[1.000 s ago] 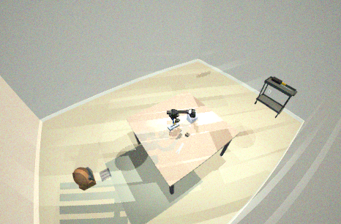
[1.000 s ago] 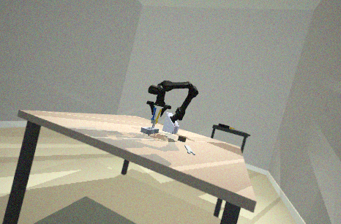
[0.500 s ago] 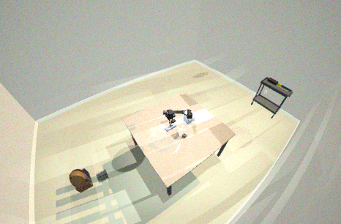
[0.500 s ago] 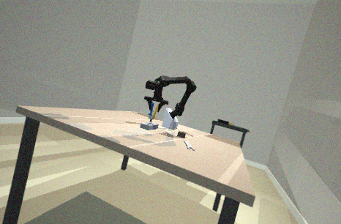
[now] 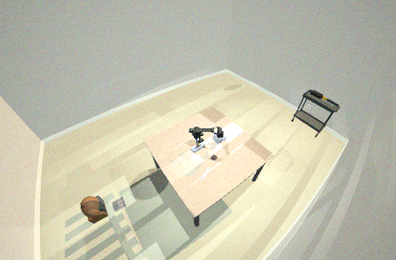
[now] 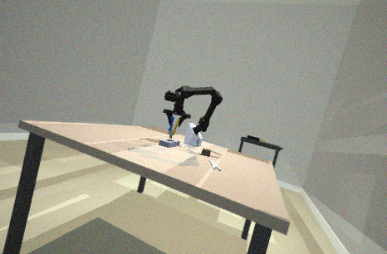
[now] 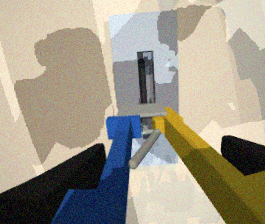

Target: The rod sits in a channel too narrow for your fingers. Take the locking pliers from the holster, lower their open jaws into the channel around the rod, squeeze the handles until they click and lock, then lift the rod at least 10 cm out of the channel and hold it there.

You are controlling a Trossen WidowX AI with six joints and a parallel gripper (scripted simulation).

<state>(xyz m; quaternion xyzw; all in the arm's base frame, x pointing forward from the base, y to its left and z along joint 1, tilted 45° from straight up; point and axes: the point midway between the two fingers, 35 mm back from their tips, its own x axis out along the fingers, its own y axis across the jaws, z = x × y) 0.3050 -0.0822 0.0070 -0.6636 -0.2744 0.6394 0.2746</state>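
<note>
Lining the pliers up over the channel

My fingers (image 6: 177,118) pinch the pliers (image 7: 119,165) (image 6: 171,125) by their splayed blue and yellow handles; beyond, the block (image 7: 128,42) (image 6: 169,144) (image 5: 198,148) shows its slot. Next, I judge: align, lower, then squeeze.

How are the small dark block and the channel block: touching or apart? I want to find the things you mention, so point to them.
Apart: the exterior view shows tabletop (image 5: 203,191) (image 6: 244,183) (image 7: 198,85) between the small dark block (image 5: 213,157) (image 6: 206,153) and the channel block (image 5: 195,149) (image 6: 169,144) (image 7: 125,45).

Plain room with utility cart (image 5: 321,101) (image 6: 261,143).
</note>
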